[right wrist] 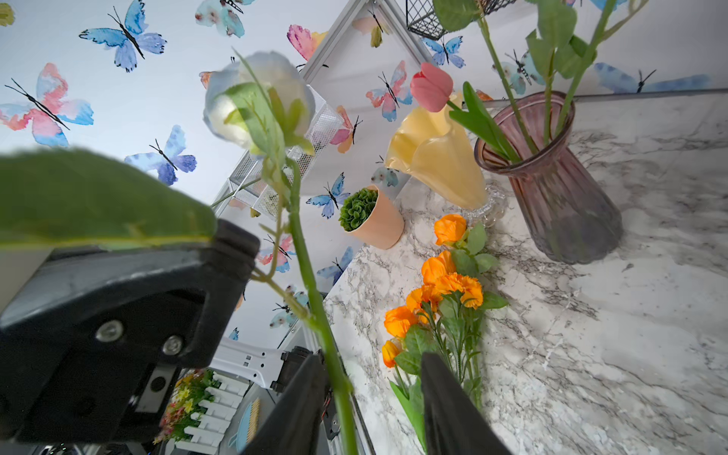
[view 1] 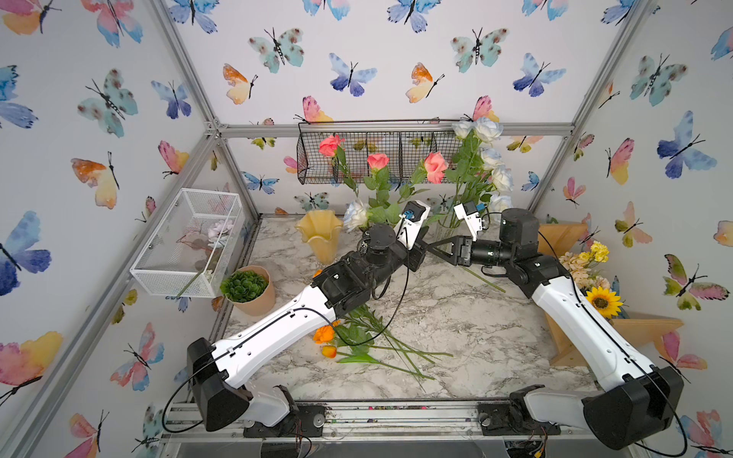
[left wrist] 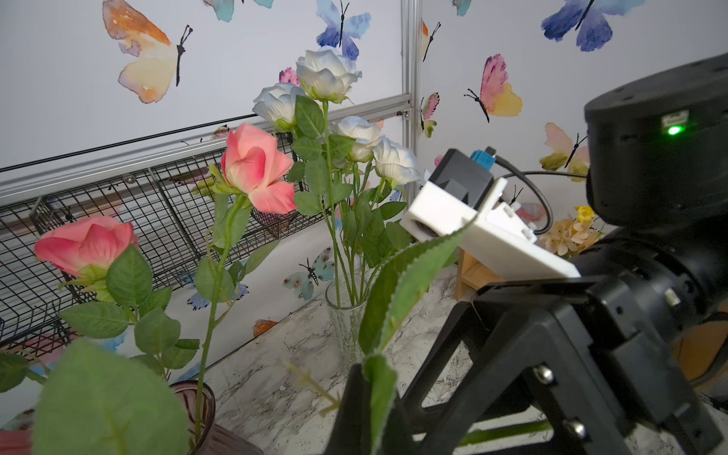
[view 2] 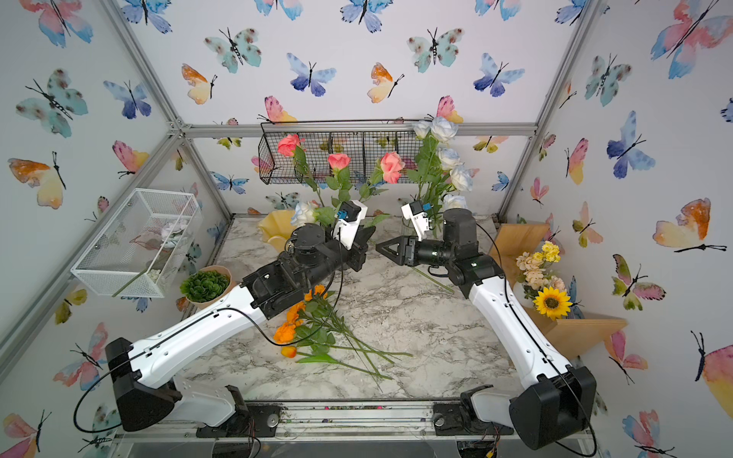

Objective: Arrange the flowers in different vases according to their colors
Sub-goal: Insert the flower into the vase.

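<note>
Two claws at one white-blue rose (view 1: 354, 214), mid-table toward 12 o'clock.
The left gripper (view 1: 423, 250) is clamped on its stem, bloom toward 10 o'clock; the right gripper (view 1: 433, 246) has jaws part open, stem between them; clear vase (left wrist: 343, 335) at 1 o'clock.

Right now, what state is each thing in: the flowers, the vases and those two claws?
left gripper: shut on the white-blue rose, at its stem.
right gripper: open around that stem, not gripping it.
white-blue rose: held off the table.
purple vase: upright, holding pink flowers.
clear vase: upright, holding white-blue roses.
yellow vase: upright, no flowers in it.
orange flowers: lying loose on the table.
</note>
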